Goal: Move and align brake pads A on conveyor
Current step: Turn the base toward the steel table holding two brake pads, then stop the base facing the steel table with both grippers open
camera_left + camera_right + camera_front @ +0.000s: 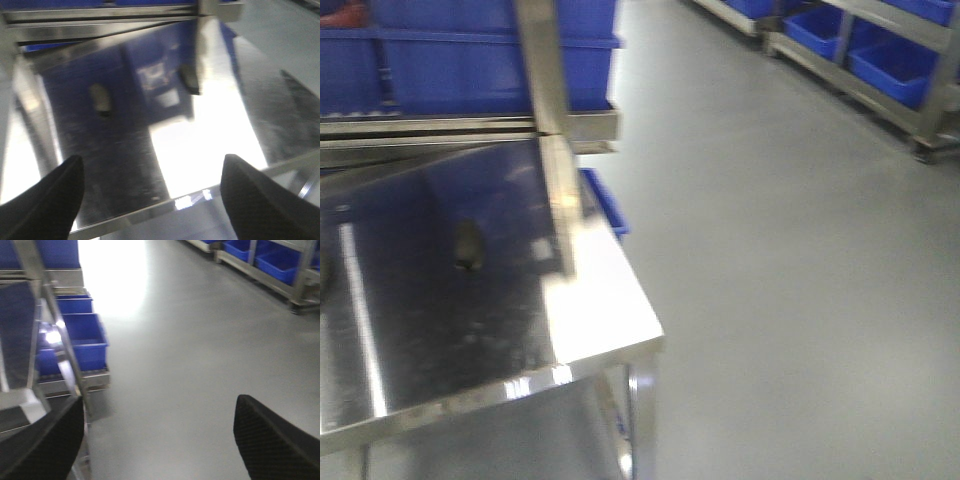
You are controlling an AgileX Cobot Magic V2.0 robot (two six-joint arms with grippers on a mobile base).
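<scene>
front, left wrist share tabletop [430, 320], right faces floor [190, 360]

The left gripper [150, 200] is tilted forward and down, its two black, textured fingers [45, 200] spread wide at the lower corners of its wrist view. The right gripper [157, 440] is likewise spread wide, angled forward and down.

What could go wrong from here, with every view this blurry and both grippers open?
1. The brake pads on the tabletop show only as dark blurs, so a reach made now could be off.
2. The left gripper hangs open short of the steel tabletop's near edge; a low reach forward might strike it.
3. The right gripper is out over the floor well short of the blue bins; closing it here would grip nothing.
</scene>
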